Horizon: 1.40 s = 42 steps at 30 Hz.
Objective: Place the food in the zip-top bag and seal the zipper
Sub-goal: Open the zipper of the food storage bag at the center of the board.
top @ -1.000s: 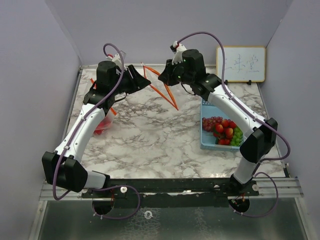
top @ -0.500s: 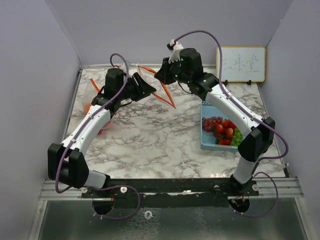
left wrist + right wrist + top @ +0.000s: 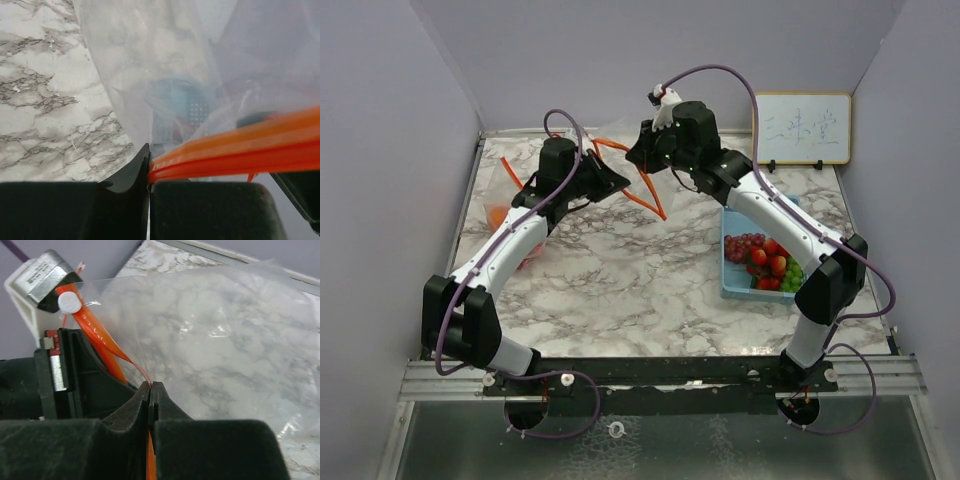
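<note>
Drawing closer over the last second, the left gripper [image 3: 611,181] and right gripper [image 3: 642,160] each pinch the orange zipper [image 3: 650,195] of the clear zip-top bag [image 3: 225,340], held aloft near the back wall. The food [image 3: 767,262] sits in the light-blue basket [image 3: 732,218], though a bag at the left already holds some. Bare marble tabletop [image 3: 620,270] below leaves working room.

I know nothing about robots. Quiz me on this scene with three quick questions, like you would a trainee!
1. True or false: the left pincer and the right pincer are both shut on the orange zipper of the zip-top bag.
2. The grapes lie: A) in the bag, B) in the blue basket, C) on the bare table.
3. Fill in: the basket sits on the robot's ___ side.
Key: 1 true; 2 B; 3 right.
</note>
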### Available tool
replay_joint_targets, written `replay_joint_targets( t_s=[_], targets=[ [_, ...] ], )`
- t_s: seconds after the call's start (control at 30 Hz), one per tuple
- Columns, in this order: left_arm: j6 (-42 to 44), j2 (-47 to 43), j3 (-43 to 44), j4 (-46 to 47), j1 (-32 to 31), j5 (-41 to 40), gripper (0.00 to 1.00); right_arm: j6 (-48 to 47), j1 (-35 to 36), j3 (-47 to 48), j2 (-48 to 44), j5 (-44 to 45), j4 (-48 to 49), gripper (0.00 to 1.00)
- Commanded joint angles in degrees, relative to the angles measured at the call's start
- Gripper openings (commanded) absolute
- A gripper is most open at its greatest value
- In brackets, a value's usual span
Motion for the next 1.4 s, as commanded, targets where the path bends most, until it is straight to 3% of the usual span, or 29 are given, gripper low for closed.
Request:
replay_joint_targets(
  t_s=[0.0, 0.17, 0.37, 0.67, 0.8, 0.9, 0.97, 1.13, 1.23, 1.37],
  targets=[
    [4.8, -0.3, 3.4, -6.3, -0.3, -4.5, 0.0, -2.1, 0.3, -1.4, -2.4, 11.3, -1.5, 0.02],
    [17.0, -1.6, 11.7, -24.7, 1.5, -8.5, 0.0, -3.5, -2.7, -5.7, -5.5, 23.3, -3.0, 0.02],
    [32.2, 2.3, 23.5, -46.4, 3.3, -12.6, 0.0, -3.3, -7.3, -13.7, -7.3, 23.7, -2.3, 0.02],
    [35.7, 6.3, 28.8, -51.3, 1.7, -15.4, 0.0, 1.2, -7.4, -26.3, -7.1, 10.8, 2.9, 0.02],
    [36.0, 11.9, 33.9, -53.7, -2.4, -17.9, 0.0, 0.0, -7.4, -25.8, -7.7, 8.0, 2.8, 0.04],
    [35.8, 16.3, 35.5, -53.1, -5.5, -18.3, 0.0, -1.4, -7.4, -23.0, -8.4, 7.8, 0.8, 0.22],
    [35.3, 18.4, 35.8, -51.2, -7.2, -17.5, 0.0, -2.5, -7.4, -21.4, -8.6, 7.8, -0.7, 0.4],
    [34.6, 23.0, 37.9, -47.9, -9.4, -16.0, 0.0, -2.9, -7.4, -18.0, -10.1, 10.6, -5.4, 0.62],
    [35.5, 25.0, 39.8, -48.1, -9.5, -16.0, 0.0, -2.8, -7.6, -16.9, -12.4, 17.1, -9.1, 0.97],
    [36.7, 26.0, 40.7, -48.0, -9.5, -15.3, 0.0, -1.6, -10.5, -15.3, -13.7, 23.3, -19.9, 1.0]
  ],
)
